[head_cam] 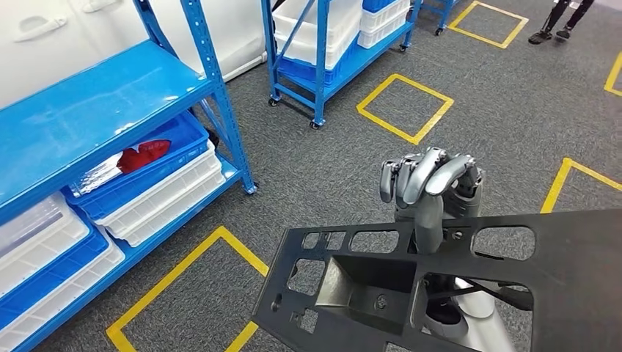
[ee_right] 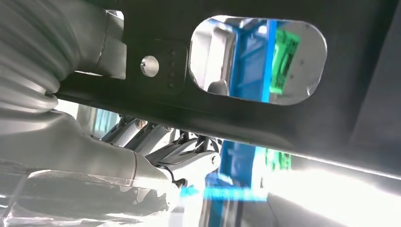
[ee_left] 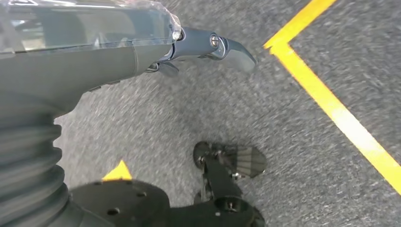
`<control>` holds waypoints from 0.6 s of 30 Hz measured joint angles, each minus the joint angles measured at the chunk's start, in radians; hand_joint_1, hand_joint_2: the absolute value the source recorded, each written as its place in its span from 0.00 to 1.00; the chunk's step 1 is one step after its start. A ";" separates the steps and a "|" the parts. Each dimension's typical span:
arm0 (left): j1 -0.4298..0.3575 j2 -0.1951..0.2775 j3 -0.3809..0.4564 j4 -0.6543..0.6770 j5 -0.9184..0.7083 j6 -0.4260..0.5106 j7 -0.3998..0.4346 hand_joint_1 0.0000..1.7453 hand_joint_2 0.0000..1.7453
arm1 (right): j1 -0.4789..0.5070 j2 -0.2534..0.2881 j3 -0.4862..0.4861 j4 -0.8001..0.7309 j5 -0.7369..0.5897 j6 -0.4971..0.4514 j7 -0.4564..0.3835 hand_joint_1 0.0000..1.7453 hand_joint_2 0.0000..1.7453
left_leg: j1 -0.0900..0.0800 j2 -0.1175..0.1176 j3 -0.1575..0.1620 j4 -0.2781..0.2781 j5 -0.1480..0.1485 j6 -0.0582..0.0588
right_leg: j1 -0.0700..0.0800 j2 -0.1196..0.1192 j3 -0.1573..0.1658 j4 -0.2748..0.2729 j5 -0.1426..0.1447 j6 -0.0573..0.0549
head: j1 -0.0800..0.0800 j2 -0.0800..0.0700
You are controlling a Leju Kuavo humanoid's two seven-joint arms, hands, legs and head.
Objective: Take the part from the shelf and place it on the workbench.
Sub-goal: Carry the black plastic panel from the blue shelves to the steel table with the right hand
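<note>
While gripped along its far edge, black part (head_cam: 455, 286) under right hand's (head_cam: 429, 187) curled fingers.

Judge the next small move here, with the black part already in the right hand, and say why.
Probably keep the grip and turn away from the blue shelf to find the workbench. The right hand holds the black part by its upper edge above grey carpet, with no bench nearby; the left hand hangs over the floor.
</note>
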 joint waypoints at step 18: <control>0.012 0.028 0.093 0.001 0.066 0.030 0.013 0.00 1.00 | 0.003 0.007 -0.015 -0.028 -0.003 -0.026 0.007 1.00 1.00 | 0.007 -0.118 -0.011 -0.026 0.037 0.039 | -0.004 0.071 -0.088 0.151 -0.065 0.029 | 0.000 0.000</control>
